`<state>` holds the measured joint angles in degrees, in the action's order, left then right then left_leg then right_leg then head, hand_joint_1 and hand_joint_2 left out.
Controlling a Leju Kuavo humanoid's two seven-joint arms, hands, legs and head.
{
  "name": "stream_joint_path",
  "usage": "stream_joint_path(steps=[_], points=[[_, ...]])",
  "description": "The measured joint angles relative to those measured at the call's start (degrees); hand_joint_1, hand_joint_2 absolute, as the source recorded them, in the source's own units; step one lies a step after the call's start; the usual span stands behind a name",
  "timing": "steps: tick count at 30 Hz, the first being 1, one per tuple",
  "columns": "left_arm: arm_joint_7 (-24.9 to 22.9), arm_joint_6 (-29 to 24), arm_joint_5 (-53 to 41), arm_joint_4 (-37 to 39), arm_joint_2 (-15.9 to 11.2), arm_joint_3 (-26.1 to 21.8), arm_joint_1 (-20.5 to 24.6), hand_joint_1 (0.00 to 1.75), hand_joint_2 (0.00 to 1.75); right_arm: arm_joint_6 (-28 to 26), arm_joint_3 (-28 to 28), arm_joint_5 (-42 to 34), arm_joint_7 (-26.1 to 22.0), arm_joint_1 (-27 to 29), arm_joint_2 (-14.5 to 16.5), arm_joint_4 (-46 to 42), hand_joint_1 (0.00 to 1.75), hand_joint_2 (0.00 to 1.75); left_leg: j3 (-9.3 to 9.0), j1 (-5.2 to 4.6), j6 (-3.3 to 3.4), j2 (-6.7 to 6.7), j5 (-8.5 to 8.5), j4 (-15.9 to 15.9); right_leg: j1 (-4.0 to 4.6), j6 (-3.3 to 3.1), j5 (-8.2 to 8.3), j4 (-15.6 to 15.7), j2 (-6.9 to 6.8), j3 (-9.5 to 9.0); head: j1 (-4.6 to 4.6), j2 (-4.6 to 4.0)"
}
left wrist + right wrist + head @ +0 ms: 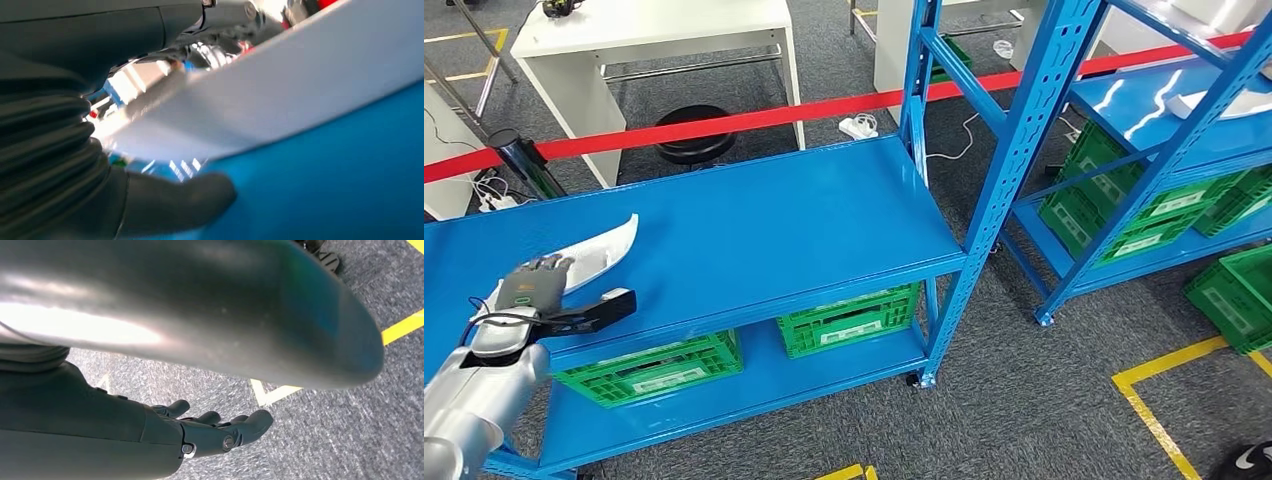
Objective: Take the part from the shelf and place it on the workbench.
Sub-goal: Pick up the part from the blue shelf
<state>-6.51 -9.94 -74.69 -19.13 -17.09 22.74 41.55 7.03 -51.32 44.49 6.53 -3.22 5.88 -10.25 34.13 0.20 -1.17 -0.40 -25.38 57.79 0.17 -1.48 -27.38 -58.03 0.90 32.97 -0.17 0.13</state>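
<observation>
The white curved part (609,245) lies low over the left end of the blue workbench top (754,220), its pointed tip aimed away from me. My left hand (532,285) holds its near end. In the left wrist view the part (280,95) sits between the dark fingers on one side and the thick thumb (175,202) on the other, just over the blue surface. My right hand (210,432) hangs over grey carpet with its fingers straight and nothing in it.
A blue shelf rack (1164,110) at the right carries another white part (1224,100) and green crates (1124,200). More green crates (849,318) sit under the workbench. Behind it run a red barrier tape (724,122), a black stool (694,135) and a white table (654,30).
</observation>
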Motion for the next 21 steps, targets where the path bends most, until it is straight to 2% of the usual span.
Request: stream_joint_path(steps=[5,21], points=[[-0.4,2.6,1.9,1.4,-1.1,-1.8,0.4,1.75,1.75,0.1,0.0,0.2,-0.1,0.0,-0.1,0.0,0.00,0.00,0.01,0.01,-0.04,0.02,0.04,0.0,0.04,-0.01,0.00,0.0,0.00,0.02,-0.01,0.01],[2.5,-0.2,4.2,2.1,-2.9,-4.5,-0.3,1.75,1.75,1.0,0.0,1.7,0.2,0.0,-0.1,0.0,0.00,0.00,0.03,0.01,-0.05,0.01,-0.03,0.0,0.01,-0.07,-0.05,0.0,0.01,0.04,0.00,0.00]])
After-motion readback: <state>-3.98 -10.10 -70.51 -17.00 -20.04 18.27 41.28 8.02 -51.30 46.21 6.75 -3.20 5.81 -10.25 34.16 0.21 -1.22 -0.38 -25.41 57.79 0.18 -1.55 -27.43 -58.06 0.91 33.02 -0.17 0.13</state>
